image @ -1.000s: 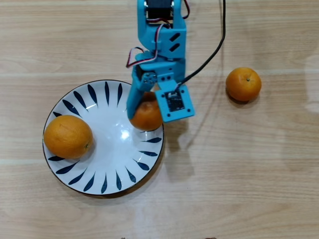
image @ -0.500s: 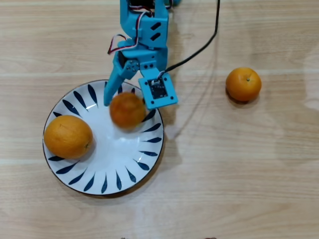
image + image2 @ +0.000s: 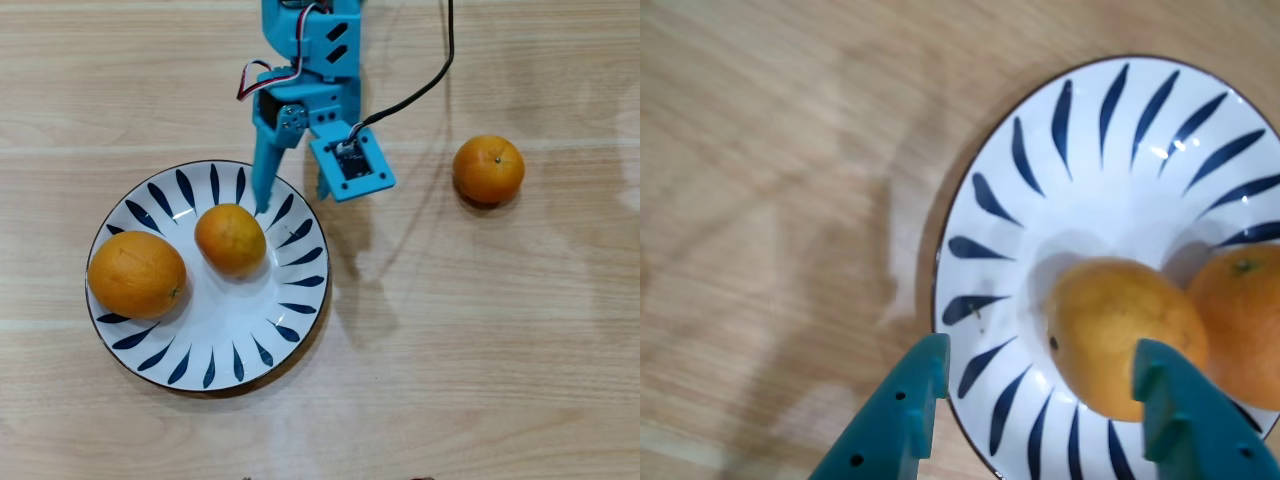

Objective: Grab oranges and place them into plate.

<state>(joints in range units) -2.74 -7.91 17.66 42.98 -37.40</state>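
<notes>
1. Closest up in the wrist view, the gripper (image 3: 1040, 375) had its two teal fingers spread wide apart with nothing held between them. The left finger (image 3: 905, 410) sat over the plate's edge and the table, the right one (image 3: 1185, 410) was in front of the smaller orange.
2. Just past the fingers, the smaller orange (image 3: 1120, 335) was lying in the plate (image 3: 1040, 170), and the bigger orange (image 3: 1245, 320) sat right next to it, looked like touching from that angle.
3. From the overhead view the gripper (image 3: 290, 200) hovered over the plate's upper rim (image 3: 290, 330), just above the smaller orange (image 3: 230, 238). The larger orange (image 3: 137, 274) sat on the plate's left side, slightly apart from the smaller one here.
4. Third orange (image 3: 488, 168) was out on the wooden table (image 3: 480, 350), well off to the right of the plate, not touching anything.
5. A black cable (image 3: 430, 85) ran from the arm toward the top edge.
</notes>
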